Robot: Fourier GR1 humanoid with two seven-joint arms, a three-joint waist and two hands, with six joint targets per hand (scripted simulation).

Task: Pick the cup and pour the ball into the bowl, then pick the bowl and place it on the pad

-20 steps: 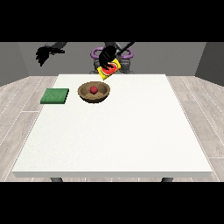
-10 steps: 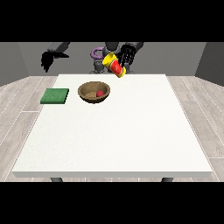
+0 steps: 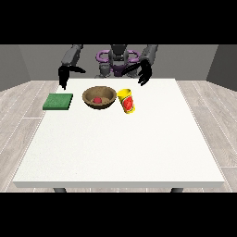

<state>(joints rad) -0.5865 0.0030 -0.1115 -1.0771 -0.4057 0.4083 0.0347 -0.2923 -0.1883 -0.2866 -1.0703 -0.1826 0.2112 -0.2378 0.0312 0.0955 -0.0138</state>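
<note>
Bowl [image 3: 99,97], brown and round, sits on the white table [image 3: 120,152] toward the far side, and I can see the red ball [image 3: 97,100] lying inside it. Just to the bowl's right in my view stands the yellow cup [image 3: 127,101], marked with red on its side; it rests on the table tilted a little, its open mouth uppermost, close beside the bowl. Whether the two touch I cannot tell. To the bowl's left lies the flat green pad [image 3: 58,101], near the table's left edge and apart from the bowl.

Neither hand holds anything from where I watch. The hand at the view's right [image 3: 144,74] hangs above the far edge of the table, behind and above the cup and clear of it, fingers pointing downward and spread loosely. The hand at the view's left [image 3: 63,75] hangs above the far left corner, behind the pad, fingers likewise hanging down and relaxed, thumb stretched out sideways.

Behind both hands, at the middle of the table's far edge, I see the robot's torso [image 3: 116,62] with purple rings at the hips.
</note>
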